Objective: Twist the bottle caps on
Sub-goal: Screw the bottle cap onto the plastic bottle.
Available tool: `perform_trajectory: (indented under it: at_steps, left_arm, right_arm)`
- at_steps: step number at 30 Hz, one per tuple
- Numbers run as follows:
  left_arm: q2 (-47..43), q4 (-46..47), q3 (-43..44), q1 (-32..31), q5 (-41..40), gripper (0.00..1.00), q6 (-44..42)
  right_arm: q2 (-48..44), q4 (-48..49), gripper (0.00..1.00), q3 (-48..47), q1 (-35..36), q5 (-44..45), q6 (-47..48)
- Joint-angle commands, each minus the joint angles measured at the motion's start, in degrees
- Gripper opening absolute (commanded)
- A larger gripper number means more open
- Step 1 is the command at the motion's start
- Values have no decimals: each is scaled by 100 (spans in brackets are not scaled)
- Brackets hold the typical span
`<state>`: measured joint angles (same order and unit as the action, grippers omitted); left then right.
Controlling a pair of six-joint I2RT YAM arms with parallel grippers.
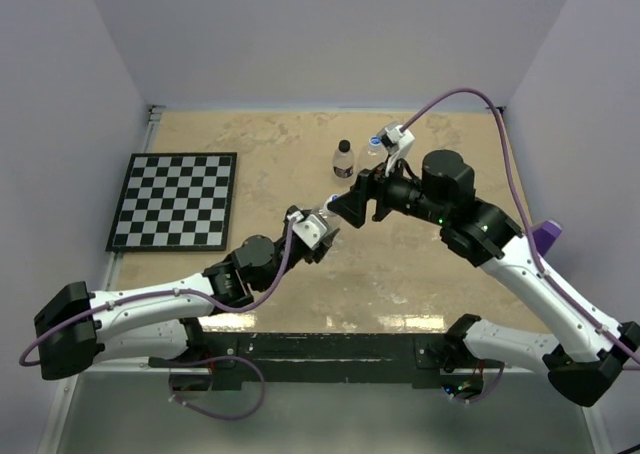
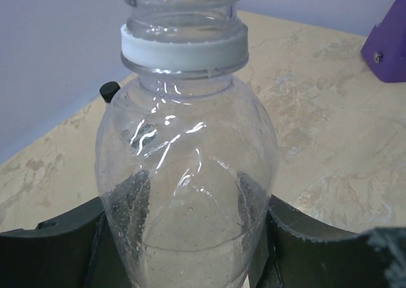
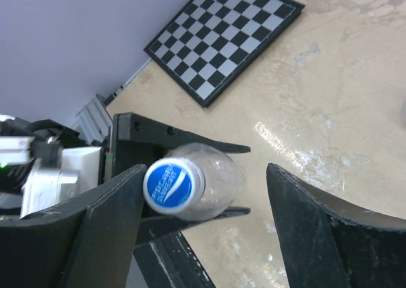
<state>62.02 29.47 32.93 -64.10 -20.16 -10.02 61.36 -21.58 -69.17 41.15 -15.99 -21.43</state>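
- Blue cap (image 3: 172,185) with a white centre mark sits on top of a clear bottle (image 2: 184,142), which is held in the air above the middle of the desk (image 1: 260,144).
- Left tool (image 2: 185,237) pinches the bottle's body low down, one dark finger pressed against each side. A white ring circles the neck above them.
- Right tool (image 3: 204,174) hangs over the cap with its jaws spread wide. One finger is just beside the cap's rim and the other is well apart from it.
- Second bottle (image 1: 343,160), with a black cap, stands between the two tools and the desk's far edge.
- Third bottle (image 1: 377,142), with a blue cap, stands just beside it, closer to the far edge.
- Black-and-white chessboard (image 1: 175,200) lies flat along the desk's left edge.
- Purple object (image 1: 550,236) shows at the right edge; what it is cannot be told.
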Motion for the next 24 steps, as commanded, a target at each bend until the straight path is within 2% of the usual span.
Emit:
perform_trajectory:
  at_steps: [1,5,10,17,20,24]
  left_arm:
    - [-304,200,-67,520,1012,0,667]
    - [-427,-99,-67,889,2137,0,844]
    - [-471,-346,12,1074,3131,0,817]
    - [-577,-205,-6,1426,4203,0,1151]
    - [-559,-214,56,1628,4861,0,1213]
    - [-489,-363,214,1778,5469,0,1231]
  right_arm:
    - [-458,41,82,-501,-1,465,288]
    - [-695,110,82,-572,-19,220,727]
    - [-810,277,81,-405,-10,-456,1570]
    - [-635,199,70,-335,-28,-1379,2099]
    - [-643,85,68,-325,-36,-2047,2660]
    - [-661,-179,65,-334,-45,-2505,3197]
